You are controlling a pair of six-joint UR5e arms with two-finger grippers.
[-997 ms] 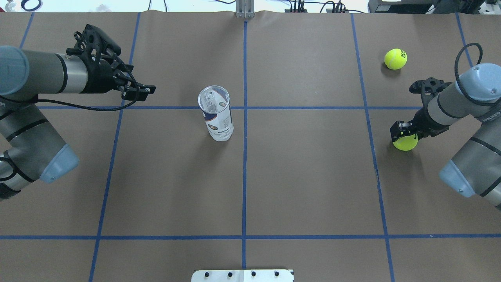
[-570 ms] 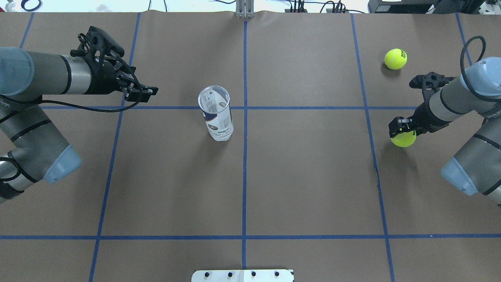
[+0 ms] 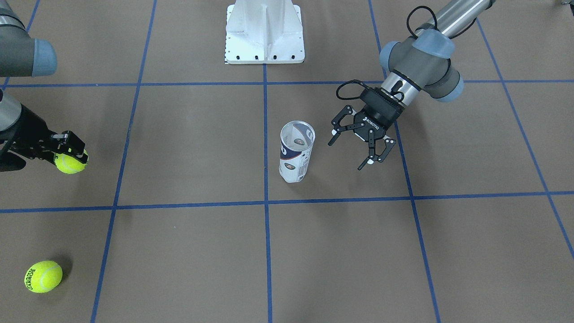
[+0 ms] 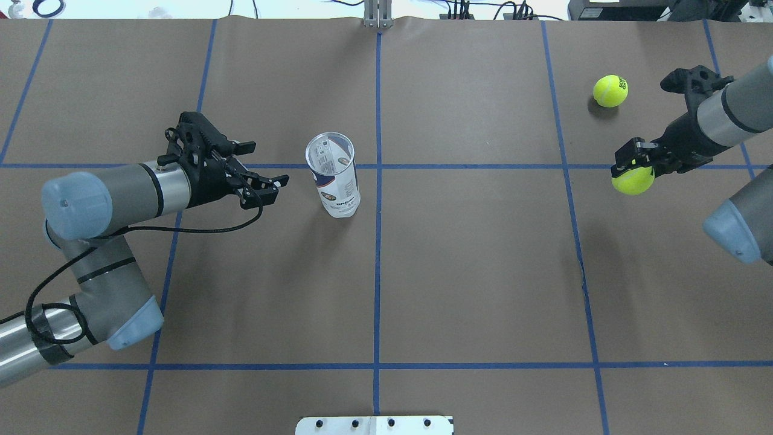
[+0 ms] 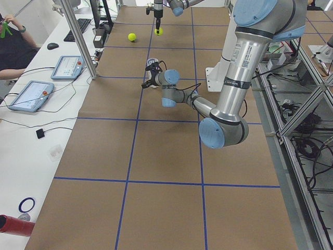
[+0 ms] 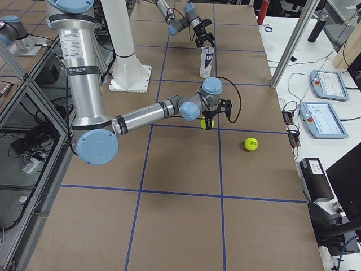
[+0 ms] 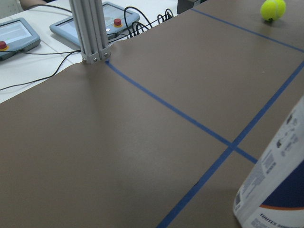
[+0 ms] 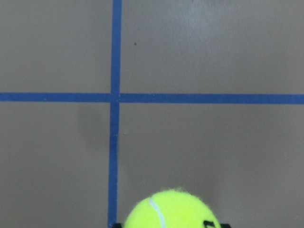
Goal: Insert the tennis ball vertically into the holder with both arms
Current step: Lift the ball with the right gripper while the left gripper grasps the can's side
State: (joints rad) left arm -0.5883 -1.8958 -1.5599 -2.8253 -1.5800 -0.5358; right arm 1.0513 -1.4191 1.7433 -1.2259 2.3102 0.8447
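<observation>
Left pincer (image 4: 269, 163), spread wide and empty, has swung in to just beside the holder (image 4: 334, 176), upright near bench (image 4: 471, 272) centre. Right pincer (image 4: 631, 167), clamped on a tennis ball (image 4: 633, 181), has shifted but sits well apart. Likely next: brace holder, then bring ball over.

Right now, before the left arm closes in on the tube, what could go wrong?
1. The tennis-ball tube stands upright, unheld; the open left pincer beside it could knock it over if it comes in off-centre.
2. The right pincer grips the tennis ball near its top, far from the tube; it might slip during the carry.
</observation>
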